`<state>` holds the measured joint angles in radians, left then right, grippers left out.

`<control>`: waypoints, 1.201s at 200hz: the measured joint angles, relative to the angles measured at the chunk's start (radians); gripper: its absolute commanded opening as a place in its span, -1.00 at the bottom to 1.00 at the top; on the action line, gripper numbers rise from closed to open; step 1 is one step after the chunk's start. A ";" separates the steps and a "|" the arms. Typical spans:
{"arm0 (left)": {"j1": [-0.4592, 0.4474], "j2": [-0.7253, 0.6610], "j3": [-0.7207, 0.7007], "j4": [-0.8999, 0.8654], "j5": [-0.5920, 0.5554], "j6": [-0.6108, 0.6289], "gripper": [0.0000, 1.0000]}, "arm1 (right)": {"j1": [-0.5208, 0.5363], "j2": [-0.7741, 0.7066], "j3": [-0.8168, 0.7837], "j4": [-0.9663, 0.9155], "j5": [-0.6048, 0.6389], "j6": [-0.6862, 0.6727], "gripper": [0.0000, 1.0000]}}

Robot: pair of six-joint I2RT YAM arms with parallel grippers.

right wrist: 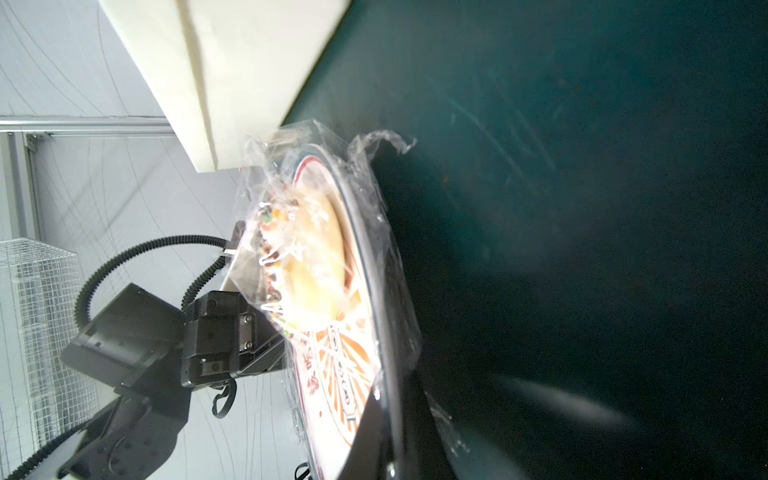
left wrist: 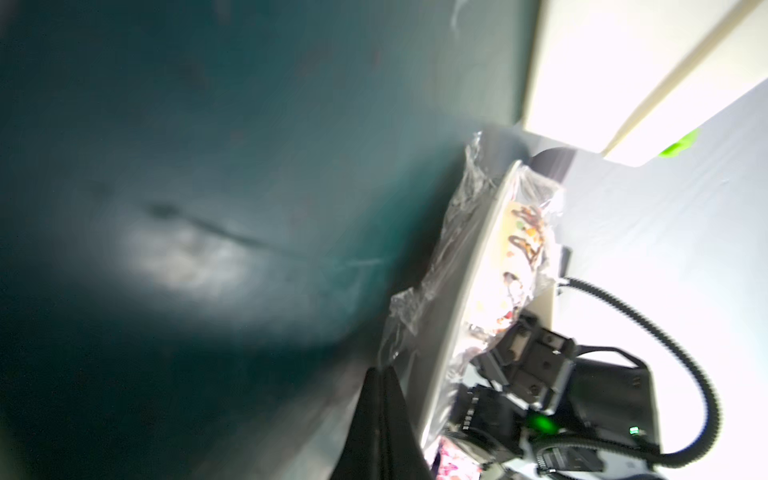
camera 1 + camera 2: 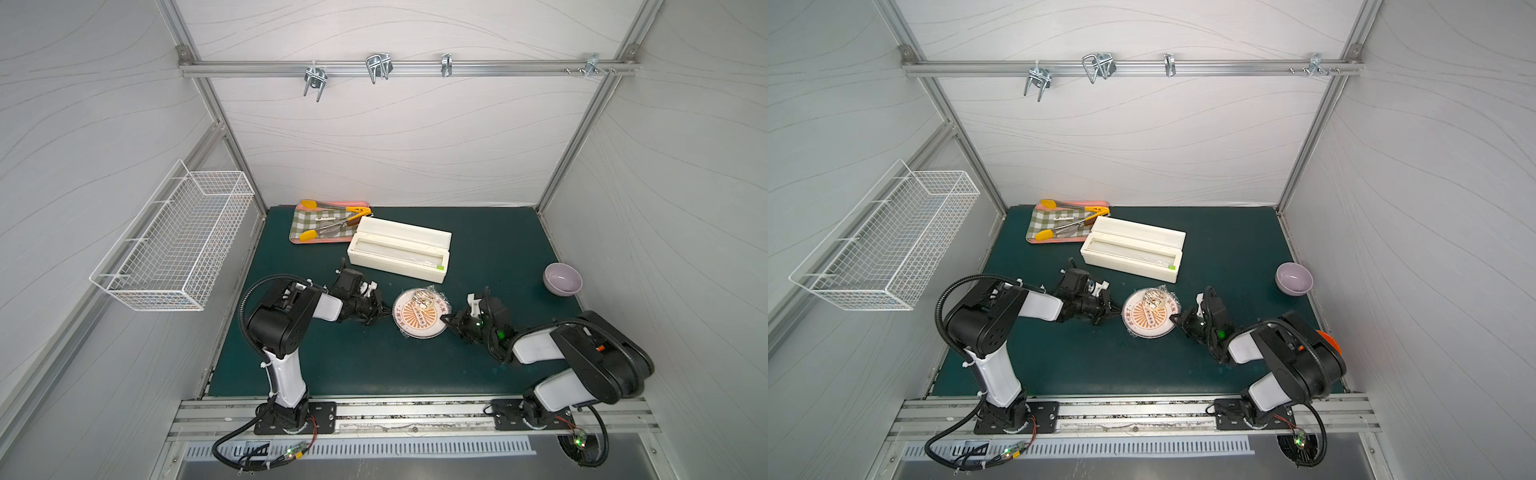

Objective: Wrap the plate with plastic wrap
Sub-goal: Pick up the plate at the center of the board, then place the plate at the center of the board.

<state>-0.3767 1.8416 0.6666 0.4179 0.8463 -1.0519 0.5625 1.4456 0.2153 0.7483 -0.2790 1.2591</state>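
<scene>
Sitting right between the two tools is the plate (image 3: pixel 417 323) (image 3: pixel 1147 322), flat on the green mat (image 3: pixel 374 365). It's round and white, with an orange sunburst across its face, red characters round the rim and a small brown-and-white food piece (image 3: pixel 424 298) on the side away from both arm bases.

The plastic wrap (image 1: pixel 365 149) is draped over it. It's clear, glossy and crinkled, bunched over the food and spilling past the rim onto the mat in loose flaps. In both top views it barely shows, just a wrinkled glint at the plate's far edge.

The left gripper (image 3: pixel 384 313) (image 3: pixel 1115 311) is at the plate's rim. Its dark fingers (image 2: pixel 382 415) are pinched together, with the film's hanging edge (image 2: pixel 415 299) running into their tip.

Across the plate, the right gripper (image 3: pixel 445 319) (image 3: pixel 1173 319) is clamped narrow onto the opposite rim. One finger (image 1: pixel 365 440) lies over the printed face, with a dark shape beneath.

The cream dispenser box (image 3: pixel 399 249) lies beyond both tips, near the plate.
</scene>
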 measured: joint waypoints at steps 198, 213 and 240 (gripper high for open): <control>0.115 -0.385 -0.023 -0.658 -0.101 0.269 -0.27 | 0.490 -0.228 0.271 -0.828 0.765 0.357 -0.52; 0.115 -0.408 -0.022 -0.687 -0.123 0.278 -0.20 | 0.502 -0.222 0.274 -0.872 0.787 0.387 -0.24; 0.106 -0.425 -0.022 -0.688 -0.137 0.274 -0.08 | 0.508 -0.240 0.270 -0.966 0.790 0.396 -0.01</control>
<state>-0.2707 1.4170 0.6445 -0.2703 0.7090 -0.7780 1.0706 1.2053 0.4850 -0.2176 0.5106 1.6550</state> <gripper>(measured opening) 0.439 0.462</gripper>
